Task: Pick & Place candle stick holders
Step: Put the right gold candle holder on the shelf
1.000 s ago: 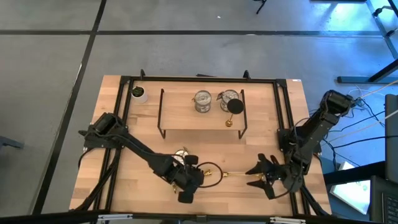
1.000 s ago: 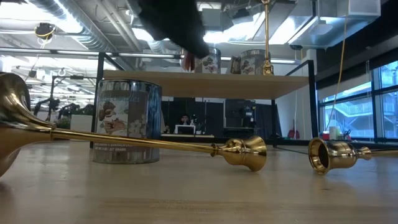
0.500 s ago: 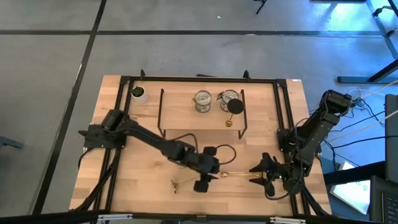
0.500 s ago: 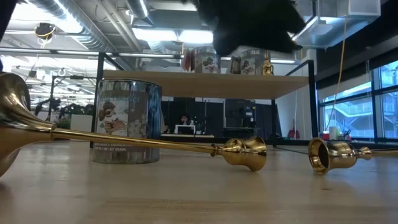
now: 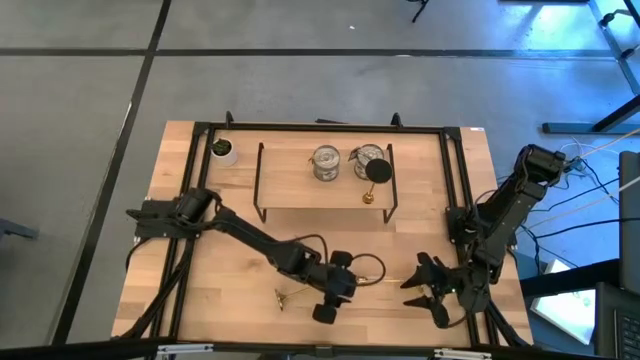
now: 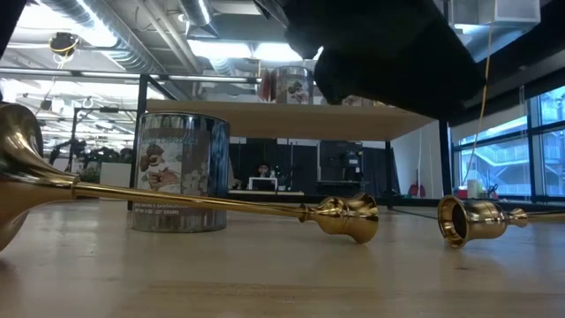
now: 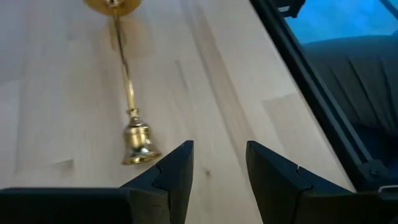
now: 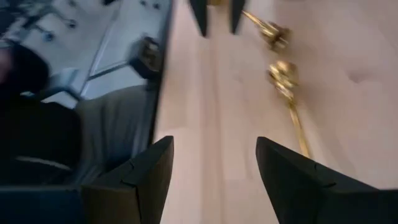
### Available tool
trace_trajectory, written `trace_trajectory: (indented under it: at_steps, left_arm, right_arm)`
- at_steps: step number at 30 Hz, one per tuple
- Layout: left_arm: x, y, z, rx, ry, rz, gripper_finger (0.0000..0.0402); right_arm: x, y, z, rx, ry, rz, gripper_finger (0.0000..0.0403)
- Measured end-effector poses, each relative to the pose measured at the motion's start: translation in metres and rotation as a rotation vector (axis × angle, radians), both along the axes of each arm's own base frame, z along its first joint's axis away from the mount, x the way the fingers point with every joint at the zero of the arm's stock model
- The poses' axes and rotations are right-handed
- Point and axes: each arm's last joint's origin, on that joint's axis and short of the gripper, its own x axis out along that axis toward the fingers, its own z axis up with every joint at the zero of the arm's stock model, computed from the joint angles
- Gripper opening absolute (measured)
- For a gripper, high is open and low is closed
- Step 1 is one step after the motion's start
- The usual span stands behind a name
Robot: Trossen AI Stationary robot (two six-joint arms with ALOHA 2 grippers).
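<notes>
The left gripper [image 5: 333,296] has swung from about seven o'clock on the table [image 5: 230,285] toward six o'clock, past the lying brass stick [image 7: 127,99]; its dark bulk now blocks more of the low view's upper right, hiding the upright stick [image 5: 373,180] on the shelf [image 5: 290,190]; the right gripper [image 5: 428,290] has drawn back slightly toward five o'clock.

the high view looks straight down on the whole wooden table [image 5: 230,250] from well above, while the low view sits at that table's surface, level, facing the room beyond. each wrist view looks close along the table top past its own fingers — both catch the brass candle stick holders [image 7: 130,106] lying there, as does the low view.
</notes>
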Motion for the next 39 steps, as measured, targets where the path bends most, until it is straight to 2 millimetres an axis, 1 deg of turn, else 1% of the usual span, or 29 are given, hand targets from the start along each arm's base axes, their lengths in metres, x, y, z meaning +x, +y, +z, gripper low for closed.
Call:
trace_trajectory:
  at_steps: [2, 5, 9, 12, 15, 18, 21, 24, 27, 34, 39]
  left_arm:
    - [-0.002, -0.005, 0.0, 0.018, -0.007, 0.002, 0.0143]
    - [-0.004, -0.008, -0.001, 0.03, 0.004, 0.001, 0.0143]
    - [-0.005, -0.007, -0.002, 0.027, 0.021, 0.011, 0.0143]
    - [-0.006, -0.008, -0.002, 0.031, 0.019, 0.017, 0.0143]
    - [-0.006, -0.008, -0.002, 0.028, 0.019, 0.026, 0.0143]
    - [-0.006, -0.009, -0.002, 0.017, 0.023, 0.037, 0.0143]
    - [-0.006, -0.009, -0.002, 0.01, 0.022, 0.043, 0.0143]
    - [-0.006, -0.009, -0.002, 0.008, 0.02, 0.045, 0.0143]
    - [-0.006, -0.009, -0.002, 0.005, 0.025, 0.049, 0.0143]
    - [-0.008, -0.011, -0.003, 0.0, 0.044, 0.055, 0.0143]
    - [-0.009, -0.013, -0.003, -0.006, 0.045, 0.059, 0.0143]
  right_arm:
    - [0.001, 0.002, 0.003, -0.012, -0.03, 0.037, 0.0232]
    - [0.001, 0.002, 0.001, -0.042, -0.012, 0.083, 0.0232]
    - [0.004, 0.004, 0.006, 0.008, -0.043, 0.073, 0.0232]
    - [0.004, 0.005, 0.007, -0.019, -0.072, 0.099, 0.0232]
    - [0.005, 0.003, 0.005, -0.049, -0.058, 0.108, 0.0232]
    - [0.01, -0.005, -0.001, -0.064, 0.007, 0.041, 0.0232]
    - [0.017, -0.018, -0.009, -0.085, 0.117, -0.019, 0.0232]
    - [0.025, -0.028, -0.017, -0.104, 0.215, -0.036, 0.0232]
    - [0.032, -0.034, -0.024, -0.117, 0.289, -0.024, 0.0232]
    - [0.037, -0.035, -0.039, -0.103, 0.428, 0.033, 0.0228]
    - [0.039, -0.03, -0.042, -0.108, 0.499, 0.047, 0.0206]
